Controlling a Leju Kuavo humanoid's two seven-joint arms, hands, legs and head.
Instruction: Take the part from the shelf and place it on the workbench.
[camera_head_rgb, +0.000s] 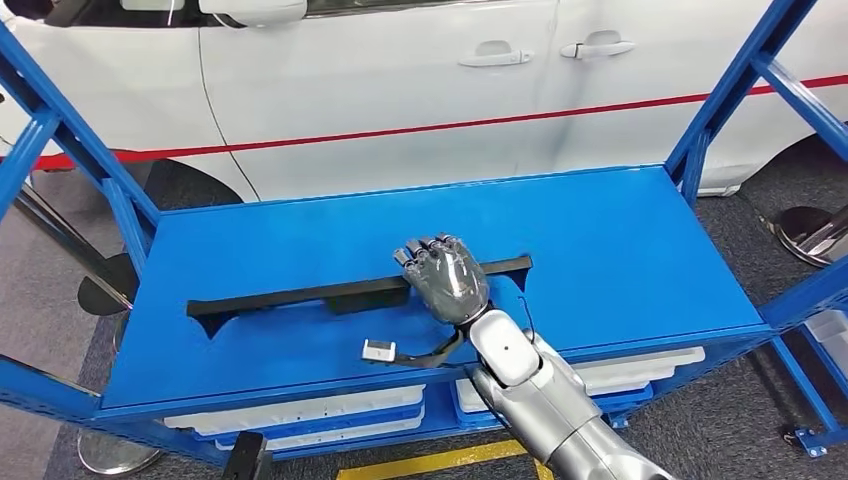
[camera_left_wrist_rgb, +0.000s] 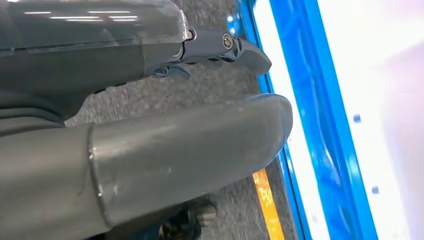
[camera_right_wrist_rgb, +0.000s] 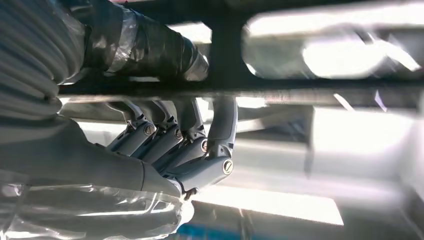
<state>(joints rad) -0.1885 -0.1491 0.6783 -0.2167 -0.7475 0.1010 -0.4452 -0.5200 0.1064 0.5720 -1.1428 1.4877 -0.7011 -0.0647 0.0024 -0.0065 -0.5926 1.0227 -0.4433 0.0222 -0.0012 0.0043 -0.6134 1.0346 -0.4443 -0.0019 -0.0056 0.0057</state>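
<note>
A long black part (camera_head_rgb: 300, 297) is held up above the blue shelf top (camera_head_rgb: 620, 240), running left to right. My right hand (camera_head_rgb: 445, 275) sits over the part right of its middle, back of the hand up. In the right wrist view the fingers (camera_right_wrist_rgb: 200, 130) curl over one side of the black bar (camera_right_wrist_rgb: 300, 87) and the taped thumb (camera_right_wrist_rgb: 150, 47) lies on the other side, so the hand grips it. My left hand (camera_left_wrist_rgb: 60, 90) hangs beside the shelf's edge above the grey floor, holding nothing, thumb (camera_left_wrist_rgb: 200, 145) apart from the fingers.
A small white camera (camera_head_rgb: 379, 350) on a dark bracket is fixed to my right wrist. Blue uprights (camera_head_rgb: 730, 90) stand at the shelf's corners. White trays (camera_head_rgb: 300, 410) fill the lower level. A white car (camera_head_rgb: 400, 70) stands close behind. A yellow floor line (camera_head_rgb: 430, 462) runs in front.
</note>
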